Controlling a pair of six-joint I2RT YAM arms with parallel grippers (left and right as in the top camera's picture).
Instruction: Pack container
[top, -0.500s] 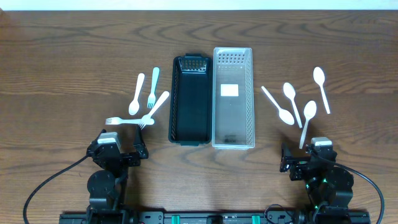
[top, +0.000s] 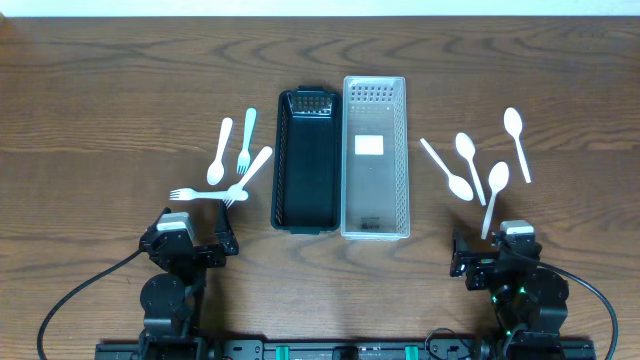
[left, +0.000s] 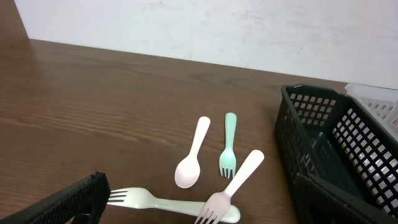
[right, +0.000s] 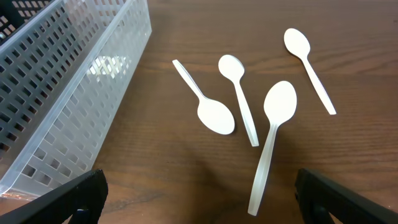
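- Overhead: the black basket (top: 305, 170) and the clear basket (top: 376, 195) are set mid-desk, long walls touching, and both are seen empty. Nothing is judged packed yet. A small spoon (top: 220, 150), a mint fork (top: 247, 135), a pink fork (top: 252, 170) and a pale fork (top: 205, 193) are scattered toward the left edge. Four white spoons (top: 466, 147) are fanned toward the right edge. The left pincer (top: 192, 243) and right pincer (top: 490, 262) sit at the near edge, either side of centre, apart from the cutlery.
- Left wrist: the left pincer's fingers (left: 68, 202) are spread apart, with nothing between them. The pink fork's tines are laid over the pale fork's handle, so the loose small spoon or mint fork is judged the cleaner first pick. The handle should be pinched crosswise, low to the desk. The black basket's wall stands just to the right, and its rim must be cleared on the carry.
- Right wrist: the right pincer's fingers (right: 68, 199) are likewise wide apart and empty. The white spoons lie flat, and the long spoon (right: 267, 149) is nearest. Bare wood is left between the spoons and the clear basket's wall, so room for an approach is judged ample there.
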